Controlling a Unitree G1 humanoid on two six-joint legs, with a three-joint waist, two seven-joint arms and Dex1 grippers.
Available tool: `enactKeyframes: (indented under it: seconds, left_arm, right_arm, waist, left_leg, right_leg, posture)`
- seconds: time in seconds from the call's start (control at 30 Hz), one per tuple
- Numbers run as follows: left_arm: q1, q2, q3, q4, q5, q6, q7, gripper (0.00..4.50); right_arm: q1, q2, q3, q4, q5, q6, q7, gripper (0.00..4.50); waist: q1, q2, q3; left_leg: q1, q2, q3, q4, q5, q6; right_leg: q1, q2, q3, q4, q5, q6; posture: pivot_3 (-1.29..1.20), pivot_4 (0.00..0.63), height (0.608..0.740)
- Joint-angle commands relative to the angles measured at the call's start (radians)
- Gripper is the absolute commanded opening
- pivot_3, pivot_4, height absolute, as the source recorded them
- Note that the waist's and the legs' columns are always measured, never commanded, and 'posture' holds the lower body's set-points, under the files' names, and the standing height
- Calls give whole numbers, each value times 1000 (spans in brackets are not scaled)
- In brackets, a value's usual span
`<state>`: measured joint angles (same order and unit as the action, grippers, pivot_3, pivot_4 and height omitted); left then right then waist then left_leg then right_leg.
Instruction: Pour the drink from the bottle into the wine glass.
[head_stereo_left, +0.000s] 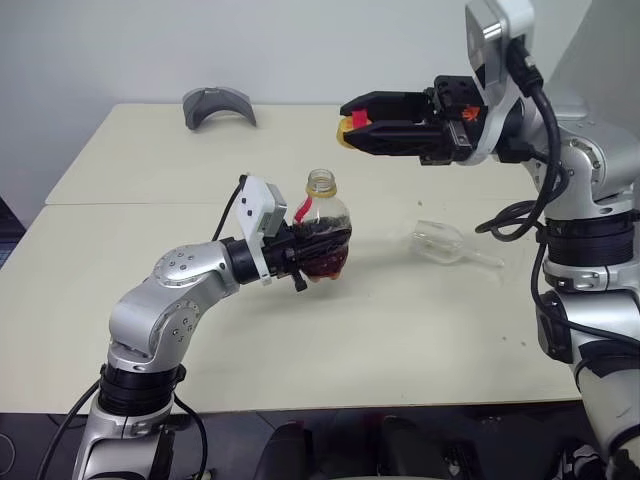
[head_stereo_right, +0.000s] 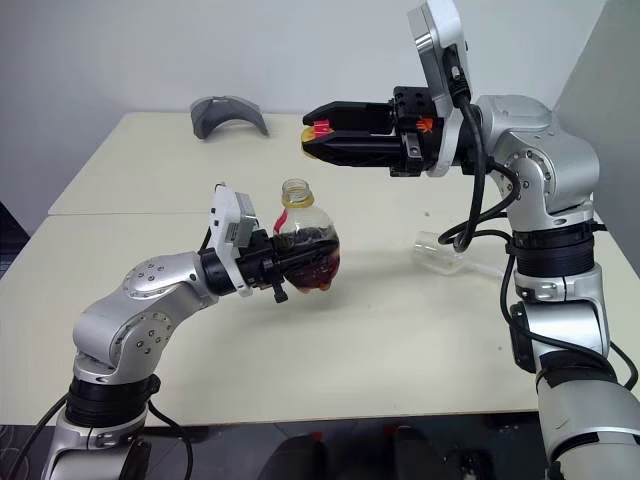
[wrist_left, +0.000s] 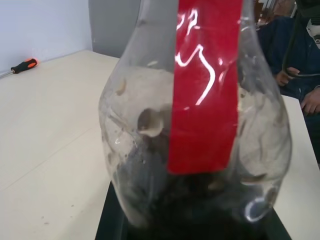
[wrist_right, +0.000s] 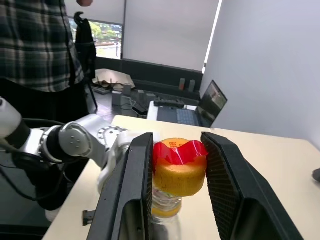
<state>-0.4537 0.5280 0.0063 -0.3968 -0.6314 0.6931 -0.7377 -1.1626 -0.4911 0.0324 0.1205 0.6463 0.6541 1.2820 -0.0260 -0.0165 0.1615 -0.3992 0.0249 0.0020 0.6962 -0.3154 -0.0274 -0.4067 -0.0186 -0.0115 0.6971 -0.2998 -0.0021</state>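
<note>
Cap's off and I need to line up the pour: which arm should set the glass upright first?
Right, probably. The wine glass lies on its side on the table near the right arm. The left gripper is shut on the bottle; the right gripper holds just the yellow cap.

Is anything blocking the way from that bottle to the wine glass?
Nothing stands between them: bare table separates the open bottle, in the left gripper, from the wine glass. But the glass lies on its side, so it cannot take the drink.
</note>
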Motion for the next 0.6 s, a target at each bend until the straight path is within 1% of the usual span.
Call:
enactKeyframes:
  seconds: [0.03,0.2,0.33,0.37,0.5,0.6]
  left_arm:
    - [-37,3,19,-21,-14,-16,-3,875]
    - [-11,17,38,-41,-18,-10,6,875]
    - [24,24,46,-70,-33,-1,13,875]
    - [29,24,47,-74,-36,1,15,875]
    - [77,19,47,-114,-56,13,28,875]
    - [67,14,45,-103,-57,14,35,875]
  right_arm:
    - [-19,1,-22,-32,7,-2,-25,1195]
    - [105,-40,-63,-141,44,84,-117,1195]
    - [302,-94,-118,-316,78,163,-227,1195]
    - [330,-100,-126,-343,84,172,-248,1195]
    - [607,-116,-180,-558,71,196,-399,1195]
    - [750,-91,-200,-670,51,196,-528,1195]
  waist:
    - [0,0,0]
    - [1,0,0]
    - [6,0,0]
    - [7,0,0]
    - [12,0,1]
    - [18,0,1]
  left_leg:
    - [0,0,0,0,0,0]
    - [0,0,0,0,0,0]
    - [0,0,0,0,0,0]
    - [0,0,0,0,0,0]
    - [0,0,-1,0,0,0]
    - [0,0,0,0,0,0]
  right_leg:
    - [0,0,0,0,0,0]
    - [0,0,0,0,0,0]
    - [1,0,0,0,0,0]
    - [1,0,0,0,0,0]
    - [1,0,0,-1,0,0]
    - [1,0,0,0,0,0]
  posture:
    - [0,150,740]
    - [0,150,740]
    - [0,150,740]
    - [0,150,740]
    - [0,150,740]
    - [0,150,740]
